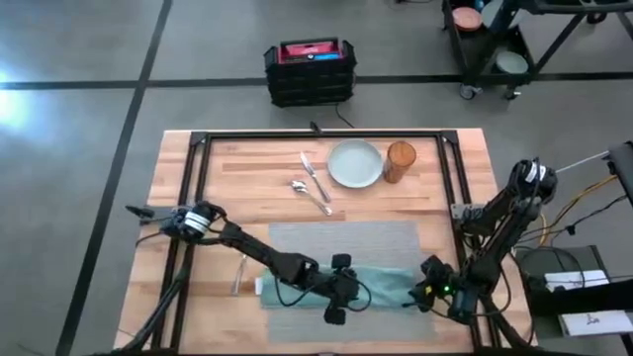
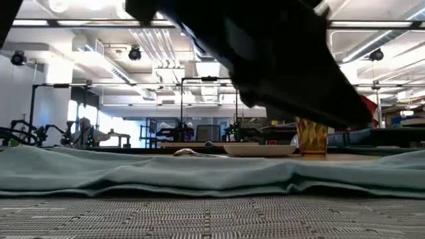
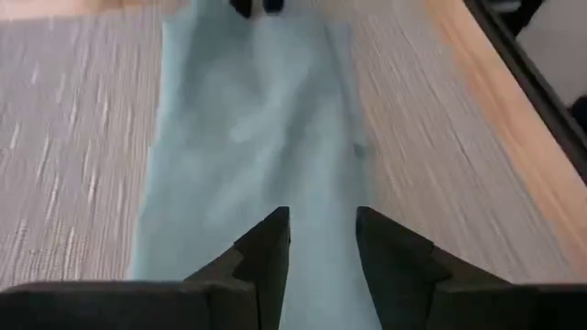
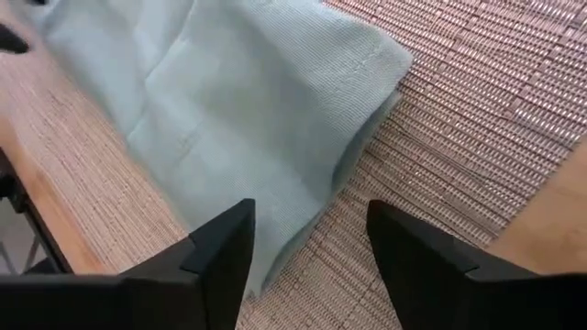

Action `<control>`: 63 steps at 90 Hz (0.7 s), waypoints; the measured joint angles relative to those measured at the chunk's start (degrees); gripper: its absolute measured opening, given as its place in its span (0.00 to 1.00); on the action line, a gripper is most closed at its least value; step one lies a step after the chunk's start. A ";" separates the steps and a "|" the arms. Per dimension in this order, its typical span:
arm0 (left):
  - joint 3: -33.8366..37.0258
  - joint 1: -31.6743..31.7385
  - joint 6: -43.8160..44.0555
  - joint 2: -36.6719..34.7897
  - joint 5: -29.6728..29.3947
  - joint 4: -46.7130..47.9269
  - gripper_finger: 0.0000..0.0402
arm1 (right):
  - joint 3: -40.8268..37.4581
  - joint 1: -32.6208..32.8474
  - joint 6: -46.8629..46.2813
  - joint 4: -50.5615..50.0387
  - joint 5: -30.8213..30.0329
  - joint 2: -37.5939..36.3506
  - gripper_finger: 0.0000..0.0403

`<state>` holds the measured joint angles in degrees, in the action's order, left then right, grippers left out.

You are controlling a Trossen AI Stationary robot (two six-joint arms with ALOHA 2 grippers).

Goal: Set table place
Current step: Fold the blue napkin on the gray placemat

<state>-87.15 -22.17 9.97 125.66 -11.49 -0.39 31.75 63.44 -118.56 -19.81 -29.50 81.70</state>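
Teal napkin point(image 1: 381, 287) lies on the grey woven placemat point(image 1: 346, 242). Light wooden table point(image 1: 257, 163) shows plank strips; far off, a pale plate point(image 1: 355, 163), amber glass point(image 1: 400, 161), black crate point(image 1: 310, 74).

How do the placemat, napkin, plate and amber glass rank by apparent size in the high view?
1. Placemat, clearly largest.
2. Napkin, partly hidden under the arms.
3. Plate.
4. Amber glass, smallest.

One placemat point(image 1: 341, 242), napkin point(image 1: 381, 287), plate point(image 1: 355, 163), glass point(image 1: 400, 161) — three utensils point(image 1: 313, 184).
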 joint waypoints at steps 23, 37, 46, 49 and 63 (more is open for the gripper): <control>-0.04 2.44 -0.54 4.73 1.57 -8.07 0.28 | 0.00 -0.22 0.04 0.57 -2.03 0.01 0.48; -0.09 3.27 -0.50 6.05 1.55 -9.15 0.28 | 0.02 -1.01 -1.42 0.95 -2.05 0.01 0.49; -0.09 3.32 -0.50 6.19 1.53 -9.38 0.28 | 0.02 -1.87 -1.40 2.22 -2.05 0.63 0.48; -0.09 3.34 -0.50 6.19 1.55 -9.71 0.28 | 0.02 -2.10 -1.37 2.75 -2.03 0.88 0.48; -0.09 3.33 -0.50 6.19 1.53 -10.03 0.28 | 0.02 -2.85 -1.25 6.28 -2.49 3.09 0.46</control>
<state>-87.24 -18.84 9.47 131.85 -9.96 -10.42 31.77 60.59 -119.81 -13.54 -31.98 84.79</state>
